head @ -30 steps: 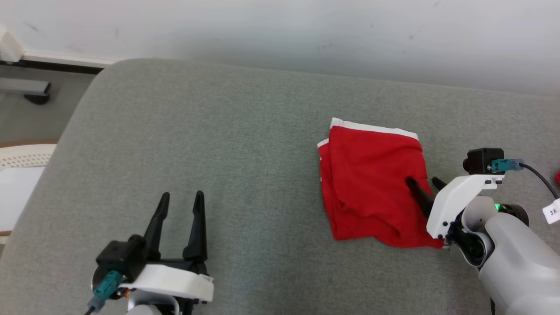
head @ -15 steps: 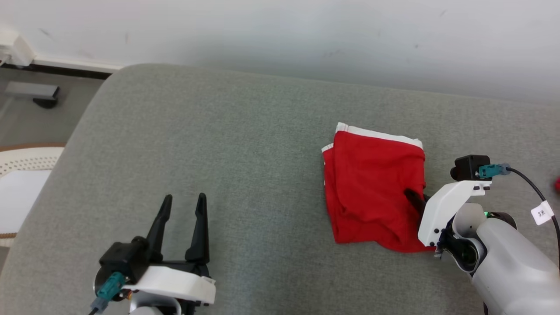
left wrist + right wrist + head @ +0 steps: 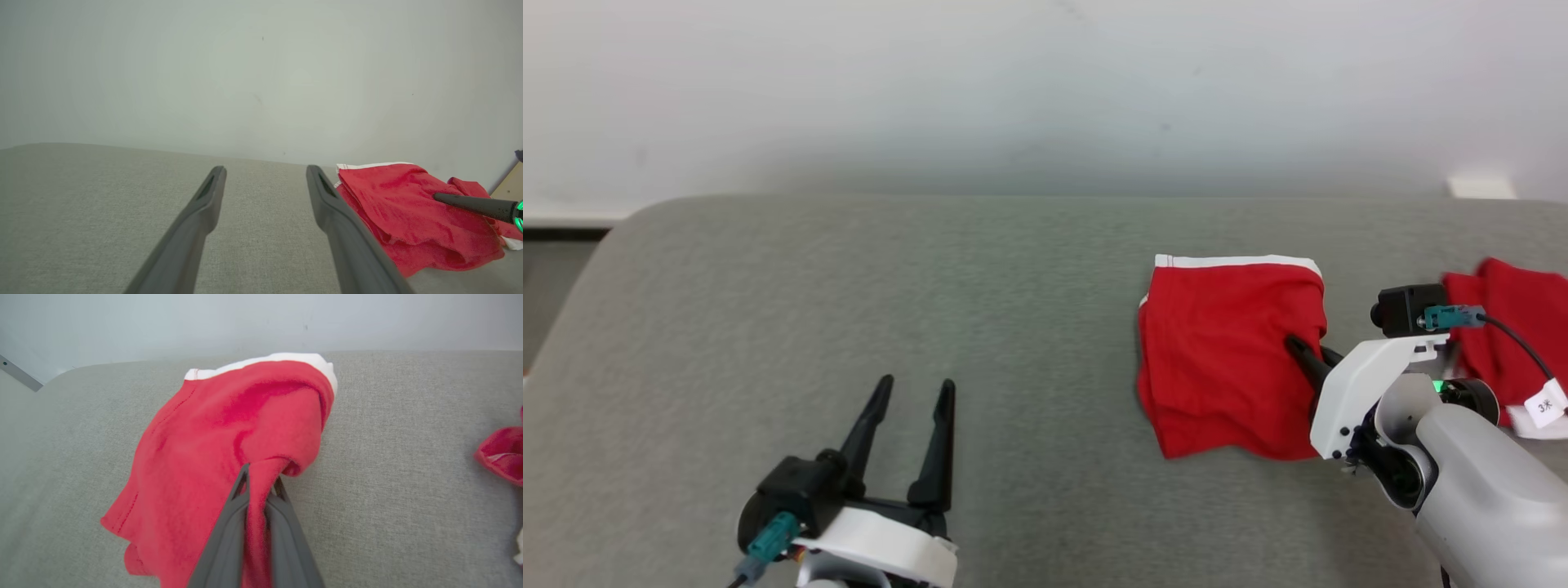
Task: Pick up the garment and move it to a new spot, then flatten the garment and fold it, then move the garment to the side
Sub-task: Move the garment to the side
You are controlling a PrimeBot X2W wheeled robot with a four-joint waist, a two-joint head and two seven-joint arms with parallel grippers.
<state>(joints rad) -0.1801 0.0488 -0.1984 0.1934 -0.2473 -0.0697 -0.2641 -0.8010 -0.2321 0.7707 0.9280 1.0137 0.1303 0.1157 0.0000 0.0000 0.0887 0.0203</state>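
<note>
Now right hand (image 3: 1308,349) pinched on red garment (image 3: 1225,359); earlier spread.

Fold of red garment (image 3: 196,441) pinched in the right tool (image 3: 261,477), grey cushion (image 3: 388,416) beneath, another red cloth (image 3: 500,459) at right edge

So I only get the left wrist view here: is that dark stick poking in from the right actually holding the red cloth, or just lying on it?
Observer: Holding it. In the right wrist view the right gripper is shut on a fold at the edge of the red garment.
Operator: Is the whole thing in the air?
Observer: No. The pinched fold is raised, but most of it lies on the grey cushion.
Operator: And the red lump behind it?
Observer: That is a second red cloth, apart from the garment, with bare cushion between them.
</note>
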